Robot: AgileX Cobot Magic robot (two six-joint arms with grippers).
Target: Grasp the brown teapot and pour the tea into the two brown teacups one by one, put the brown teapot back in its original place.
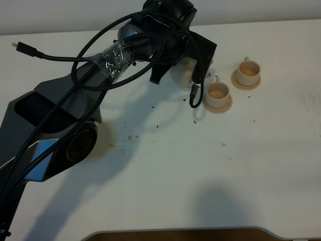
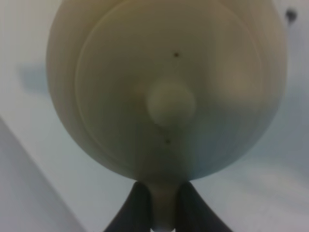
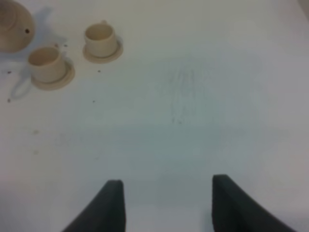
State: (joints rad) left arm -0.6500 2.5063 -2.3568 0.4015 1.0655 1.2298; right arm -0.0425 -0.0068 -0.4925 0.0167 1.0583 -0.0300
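The brown teapot fills the left wrist view from above, its lid knob in the middle. My left gripper is shut on the teapot's loop handle, one dark finger on each side. In the high view the left arm's wrist covers most of the teapot; it is held up off the table. Just right of it stand the two brown teacups, upright on their saucers. My right gripper hangs open over bare table, far from the teacups and the teapot.
The left arm's base and links fill the left side of the table, with a loose cable end at the back left. Dark specks and brown stains dot the white tabletop. The table's front edge runs along the bottom.
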